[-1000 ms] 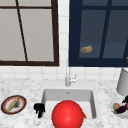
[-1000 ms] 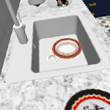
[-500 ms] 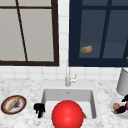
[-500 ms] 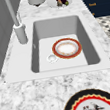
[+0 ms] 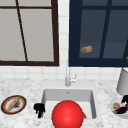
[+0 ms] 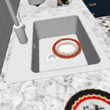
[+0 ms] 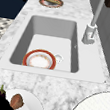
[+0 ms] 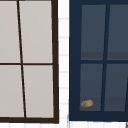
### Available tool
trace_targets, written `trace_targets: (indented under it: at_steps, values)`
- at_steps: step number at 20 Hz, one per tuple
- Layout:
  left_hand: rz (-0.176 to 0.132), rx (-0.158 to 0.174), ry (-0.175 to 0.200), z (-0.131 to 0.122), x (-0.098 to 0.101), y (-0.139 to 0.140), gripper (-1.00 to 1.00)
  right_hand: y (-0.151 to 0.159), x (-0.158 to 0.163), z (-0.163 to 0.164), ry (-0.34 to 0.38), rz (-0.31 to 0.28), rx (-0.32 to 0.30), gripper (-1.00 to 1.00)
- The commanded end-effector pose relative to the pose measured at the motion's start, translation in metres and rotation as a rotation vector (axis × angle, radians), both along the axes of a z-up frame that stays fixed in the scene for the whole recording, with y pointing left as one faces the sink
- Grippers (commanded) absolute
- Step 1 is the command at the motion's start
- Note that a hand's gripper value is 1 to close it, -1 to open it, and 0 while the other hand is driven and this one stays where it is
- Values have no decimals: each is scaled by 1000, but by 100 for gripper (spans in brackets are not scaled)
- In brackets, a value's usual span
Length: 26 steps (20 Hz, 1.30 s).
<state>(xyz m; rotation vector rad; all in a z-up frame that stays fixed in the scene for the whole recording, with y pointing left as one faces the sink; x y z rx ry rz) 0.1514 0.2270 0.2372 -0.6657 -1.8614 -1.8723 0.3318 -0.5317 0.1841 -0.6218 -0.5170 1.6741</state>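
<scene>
Hanging with fingers curled downward, holding nothing, the left hand (image 5: pixel 39 109) was beside the sink (image 5: pixel 47 96); right hand (image 5: pixel 124 100) fingers: cannot tell.

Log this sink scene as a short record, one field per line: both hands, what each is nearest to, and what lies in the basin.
left robot hand: in the air at the sink's left front corner, fingers curled, holding nothing
right robot hand: over the white plate on the right counter, by an eggplant; fingers unclear
sink: red-rimmed plate on its floor beside the drain
left counter: patterned plate
faucet: behind the basin
</scene>
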Motion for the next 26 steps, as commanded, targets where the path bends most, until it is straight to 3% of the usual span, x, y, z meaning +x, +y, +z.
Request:
trace_targets:
  at_steps: [1,3,7,8,10,13,19,21,23,26]
  values:
    - [0,0,0,0,0,0,0,-1,9,-15,40,12,-30,100]
    - [0,0,0,0,0,0,0,-8,16,-15,-52,32,0,100]
    - [0,0,0,0,0,0,0,-10,29,-16,-110,33,18,100]
    - [0,0,0,0,0,0,0,-12,31,-16,-126,35,21,-100]
    - [0,0,0,0,0,0,0,-25,26,-10,-119,17,60,-100]
    - [0,0,0,0,0,0,0,-18,23,8,-93,27,125,-100]
    - [0,0,0,0,0,0,0,-18,5,13,-72,52,133,-100]
    - [0,0,0,0,0,0,0,-18,0,10,-42,25,130,-100]
    - [0,0,0,0,0,0,0,-26,2,-13,-125,18,135,-100]
    - [0,0,0,0,0,0,0,-36,4,-31,-152,41,151,-100]
